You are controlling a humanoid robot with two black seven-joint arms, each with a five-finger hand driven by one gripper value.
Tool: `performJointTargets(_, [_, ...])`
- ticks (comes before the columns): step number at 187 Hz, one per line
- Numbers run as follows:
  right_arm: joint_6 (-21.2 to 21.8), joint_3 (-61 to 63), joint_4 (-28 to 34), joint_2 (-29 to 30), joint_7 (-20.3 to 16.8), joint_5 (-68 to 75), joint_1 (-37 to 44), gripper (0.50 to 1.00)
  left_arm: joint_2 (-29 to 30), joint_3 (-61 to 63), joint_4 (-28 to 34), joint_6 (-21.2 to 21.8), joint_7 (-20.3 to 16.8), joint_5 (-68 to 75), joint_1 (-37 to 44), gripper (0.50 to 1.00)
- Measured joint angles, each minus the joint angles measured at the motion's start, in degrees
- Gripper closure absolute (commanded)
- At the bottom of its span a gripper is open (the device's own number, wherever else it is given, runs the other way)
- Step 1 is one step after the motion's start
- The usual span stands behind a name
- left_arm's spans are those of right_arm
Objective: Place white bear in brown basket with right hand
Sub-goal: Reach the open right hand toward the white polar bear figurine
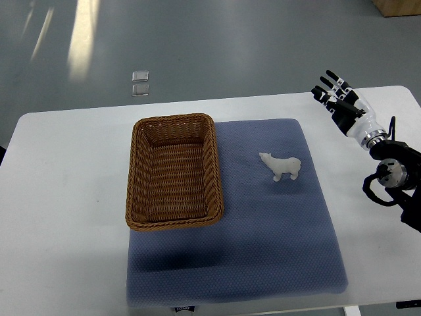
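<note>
The bear (pixel 281 166) was small and white all over, like a little polar bear. It lay on its side and was seen from the side. Its head pointed to the left, toward the basket (pixel 173 172). Its body looked smooth and a bit shiny.

The bear lay on a blue mat (pixel 263 250), in the right half of it. The mat lay on a white surface (pixel 66 197). The basket was brown and woven, with a long box shape. It sat on the left part of the mat, with its left side out over the white surface. Nothing was inside the basket. The bear was near the basket but did not touch it.

The right hand (pixel 339 99) came in from the right edge. It was black and white. It was up and to the right of the bear, well apart from it, over the white surface. Its fingers were stretched out and spread, and it held nothing.
</note>
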Motion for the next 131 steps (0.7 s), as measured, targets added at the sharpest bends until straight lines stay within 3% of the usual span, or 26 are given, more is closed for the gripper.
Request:
performJointTargets(71, [7.83, -0.12, 3.15, -5.78, 5.39, -31.95, 0.89, 0.581, 0.00, 0.04, 0.42, -0.05, 0.00, 0.02, -0.02, 0.500])
performJointTargets(131, [8.04, -0.65, 9.44, -9.03, 7.79, -56.41, 1.18, 0.581, 0.00, 0.02, 0.46, 0.00, 0.00, -0.04, -0.02, 0.500])
